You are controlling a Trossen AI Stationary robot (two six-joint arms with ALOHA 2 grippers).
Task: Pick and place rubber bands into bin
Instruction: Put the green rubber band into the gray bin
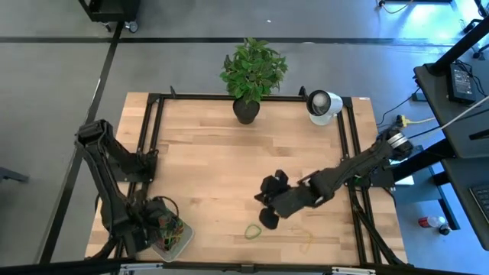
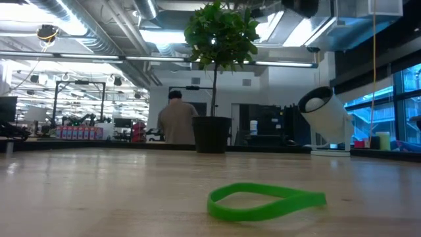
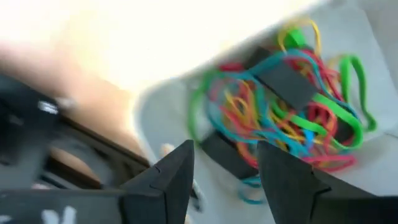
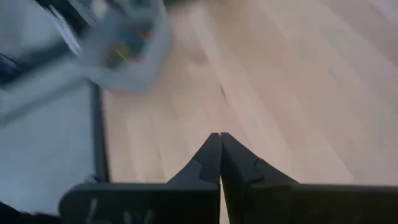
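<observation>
left gripper (image 3: 224, 171): fingers spread apart, nothing between them, positioned directly over the bin (image 3: 155, 118). the bin holds a tangled pile of rubber bands (image 3: 280, 106) just ahead of the fingertips. right gripper (image 4: 220, 140): fingers pressed together, clenched on nothing visible, above bare table (image 1: 214, 160). a green rubber band (image 1: 253, 231) lies on the wood just beside it; a tan rubber band (image 1: 306, 241) lies near, on its other side.

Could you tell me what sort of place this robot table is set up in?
It looks like an open lab or workshop. The low view shows exposed ceiling ducts and a person at benches behind the wooden table. The high view shows a neighbouring desk with cables.
</observation>
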